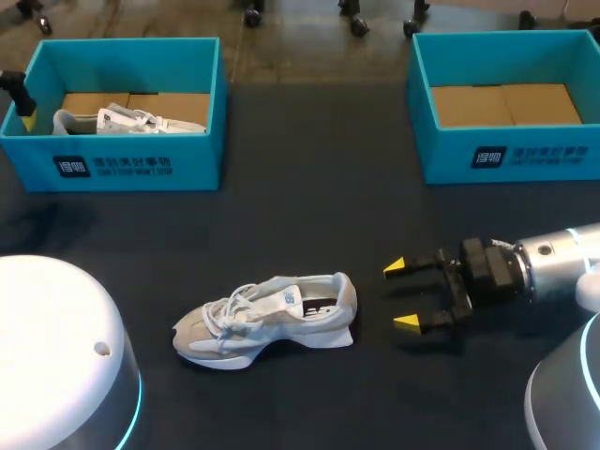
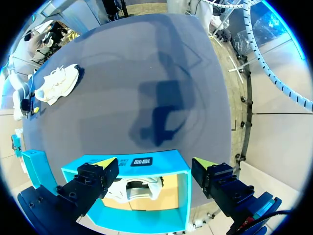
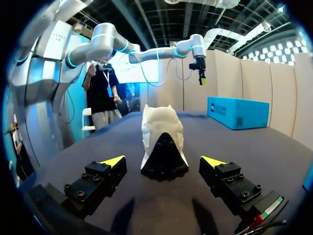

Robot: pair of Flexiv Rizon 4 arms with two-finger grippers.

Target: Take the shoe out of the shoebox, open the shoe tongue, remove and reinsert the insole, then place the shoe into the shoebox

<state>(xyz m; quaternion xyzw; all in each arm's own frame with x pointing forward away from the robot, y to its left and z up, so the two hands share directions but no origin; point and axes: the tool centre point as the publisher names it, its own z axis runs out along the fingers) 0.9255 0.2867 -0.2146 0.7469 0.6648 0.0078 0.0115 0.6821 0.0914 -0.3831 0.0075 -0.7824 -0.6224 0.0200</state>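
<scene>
Pincers number two, both spread wide and holding nothing. Right pincer (image 1: 401,294) lies low over the near part of the bench (image 1: 309,225). Its yellow tips point at the heel of a white shoe (image 1: 272,321), which stands on its sole just beside it, not touching. From the right wrist the shoe (image 3: 163,147) sits ahead of the fingers, heel towards them, in line with the gap. Shoes number two as well, and boxes two. At the far left stands the left box (image 1: 122,169) with the second shoe (image 1: 131,120) lying inside. Left pincer (image 2: 155,162) hangs above this box, well apart from the shoe on the bench. At the far right stands the right box (image 1: 506,155), its brown floor showing
</scene>
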